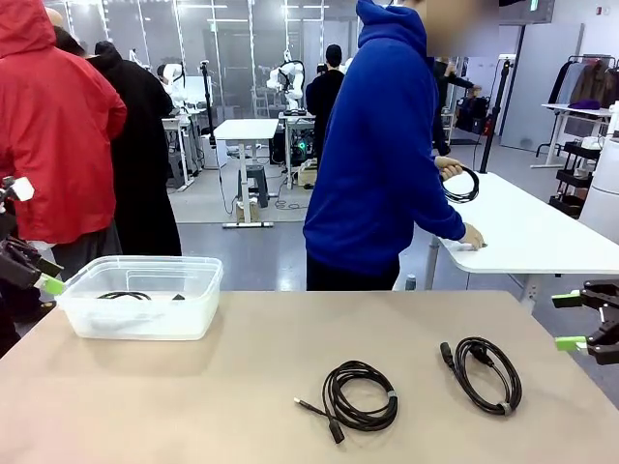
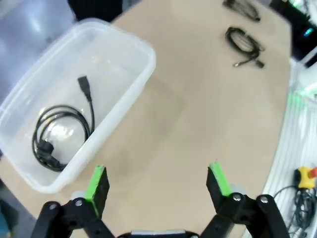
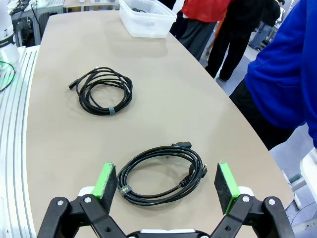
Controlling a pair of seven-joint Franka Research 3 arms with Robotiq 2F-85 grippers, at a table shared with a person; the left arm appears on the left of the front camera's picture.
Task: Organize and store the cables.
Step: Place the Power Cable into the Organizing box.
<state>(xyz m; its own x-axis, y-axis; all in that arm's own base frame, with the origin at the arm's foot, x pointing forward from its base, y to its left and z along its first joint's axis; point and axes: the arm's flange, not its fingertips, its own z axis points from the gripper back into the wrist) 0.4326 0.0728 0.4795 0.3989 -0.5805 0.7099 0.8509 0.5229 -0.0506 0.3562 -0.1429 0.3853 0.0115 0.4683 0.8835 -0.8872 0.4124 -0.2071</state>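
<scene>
While both hands hover over the tan surface (image 1: pixel 193 416), status: my left hand (image 2: pixel 158 181) is spread wide with nothing between the pads, just beside the clear bin (image 2: pixel 144 54), which sits at the left of the front view. The stored cable (image 2: pixel 59 131) lies coiled on the bin floor, one plug end trailing out of the loop. My right hand (image 3: pixel 166 181) is spread wide too and empty, at the right edge of the front view. In its wrist view the near cable (image 3: pixel 161 173) lies flat on the surface just beyond the pads, untouched. The middle cable (image 3: pixel 104 89) lies farther up that frame, lower centre in the front view, its coil bound by a strap and well apart from the bin. A person in a blue hoodie (image 1: pixel 377 145) stands at the far side, turned toward a white table (image 1: pixel 542 232) behind, holding a fourth cable (image 1: pixel 462 184) coiled above it.
</scene>
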